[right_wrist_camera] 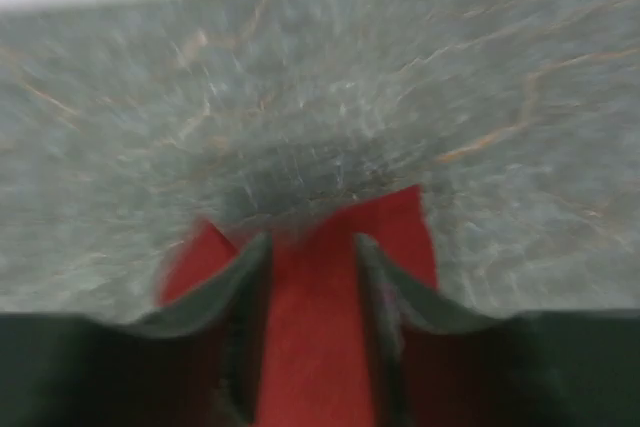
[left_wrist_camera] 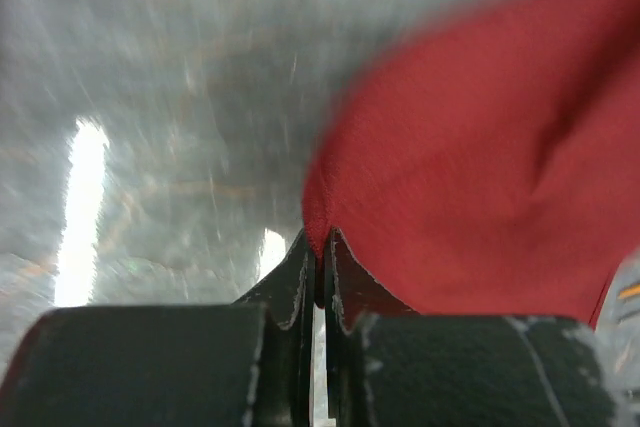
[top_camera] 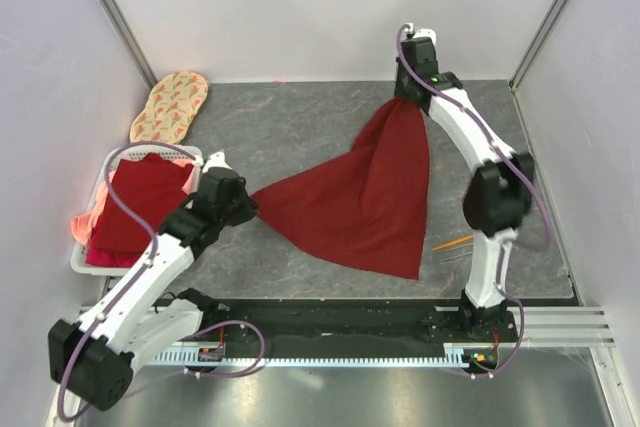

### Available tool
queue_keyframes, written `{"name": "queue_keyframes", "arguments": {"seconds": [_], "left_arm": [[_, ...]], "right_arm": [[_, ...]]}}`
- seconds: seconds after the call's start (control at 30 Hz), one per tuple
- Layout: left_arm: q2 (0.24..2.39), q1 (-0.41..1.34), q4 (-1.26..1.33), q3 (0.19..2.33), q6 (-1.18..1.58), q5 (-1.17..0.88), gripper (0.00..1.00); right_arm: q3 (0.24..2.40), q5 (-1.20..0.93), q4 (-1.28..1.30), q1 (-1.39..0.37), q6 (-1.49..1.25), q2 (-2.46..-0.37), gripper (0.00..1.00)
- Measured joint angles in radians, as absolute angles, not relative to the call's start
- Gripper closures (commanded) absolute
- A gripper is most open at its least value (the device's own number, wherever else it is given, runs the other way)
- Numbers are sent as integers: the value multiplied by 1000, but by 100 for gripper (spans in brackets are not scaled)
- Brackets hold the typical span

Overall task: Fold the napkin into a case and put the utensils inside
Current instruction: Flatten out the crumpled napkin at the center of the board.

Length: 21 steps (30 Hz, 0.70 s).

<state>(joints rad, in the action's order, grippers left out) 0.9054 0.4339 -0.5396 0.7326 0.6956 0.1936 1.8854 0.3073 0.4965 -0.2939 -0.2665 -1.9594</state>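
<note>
Napkin [top_camera: 360, 202] corner between each arm's fingers [left_wrist_camera: 290, 292]

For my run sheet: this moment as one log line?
left gripper: shut on dark red cloth napkin | right gripper: open, napkin corner between jaws

Napkin [top_camera: 365, 202] spread at mid-desk [top_camera: 290, 137], one corner at the left pincer [top_camera: 250, 209] on its left, another at the right pincer [top_camera: 405, 97] behind it. Utensils [top_camera: 452, 243] lie just right of the napkin, beside the right arm [top_camera: 490, 197]. Basket [top_camera: 80, 265] holding cloths [top_camera: 145, 197] at the left edge; oval mat [top_camera: 170, 105] behind it.
</note>
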Motion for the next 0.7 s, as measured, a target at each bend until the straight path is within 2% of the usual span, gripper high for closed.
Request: {"name": "queue_keyframes", "arguments": {"seconds": [0.03, 0.13, 0.27, 0.53, 0.7], "left_arm": [[917, 434, -527, 700, 714, 170, 98], [940, 434, -494, 645, 752, 121, 98], [937, 434, -450, 619, 776, 85, 98], [839, 434, -406, 543, 809, 30, 98], [800, 433, -379, 473, 848, -35, 98]], "right_arm": [[1947, 278, 517, -288, -257, -2050, 32], [2053, 234, 597, -285, -259, -2210, 18], [1920, 234, 658, -300, -270, -2155, 16], [1273, 159, 587, -348, -346, -1614, 16], [1031, 165, 473, -527, -400, -1568, 16]]}}
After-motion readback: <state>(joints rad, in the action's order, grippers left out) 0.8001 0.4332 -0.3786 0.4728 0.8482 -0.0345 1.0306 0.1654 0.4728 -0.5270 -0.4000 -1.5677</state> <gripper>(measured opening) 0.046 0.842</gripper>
